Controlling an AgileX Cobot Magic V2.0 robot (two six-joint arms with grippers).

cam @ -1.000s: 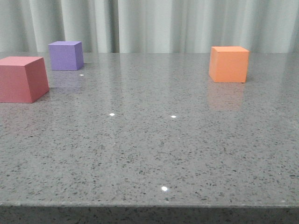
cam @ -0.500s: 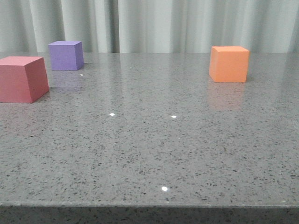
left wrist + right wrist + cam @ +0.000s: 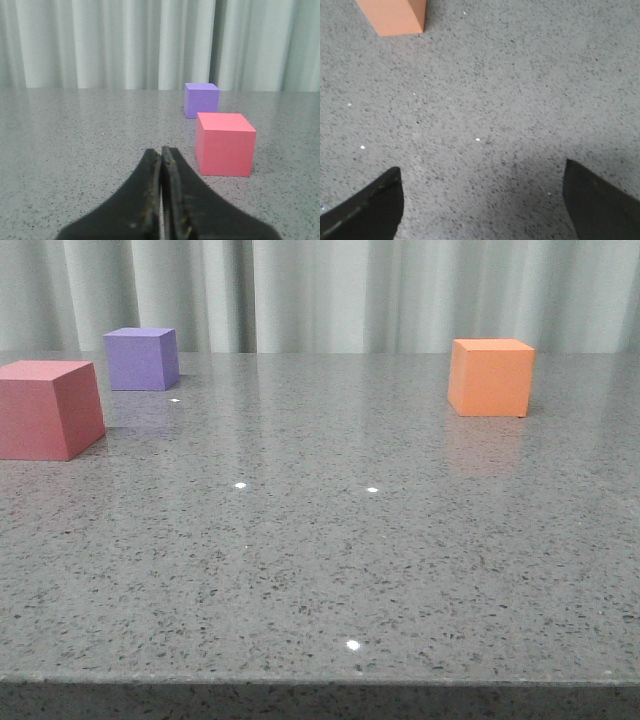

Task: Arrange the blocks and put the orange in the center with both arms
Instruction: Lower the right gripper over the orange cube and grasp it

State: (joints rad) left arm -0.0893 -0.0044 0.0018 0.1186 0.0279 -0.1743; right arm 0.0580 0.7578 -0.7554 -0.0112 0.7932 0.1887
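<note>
Front view shows the work as barely begun, by my reading: no cube sits in any row, and neither arm appears in this view. The red/pink cube (image 3: 47,408) rests at the counter's (image 3: 320,570) left edge, with the purple cube (image 3: 141,358) just behind it toward the far left corner, the two apart. Well to the right, near the far edge, the orange cube (image 3: 490,377) stands alone. The middle of the counter holds none of the three.

The left gripper (image 3: 161,155) has its fingers pressed together, holding nothing, low over the counter short of the red/pink cube. The right gripper (image 3: 482,192) is spread wide and empty, the orange cube ahead of it. All gathering and centring remains.
</note>
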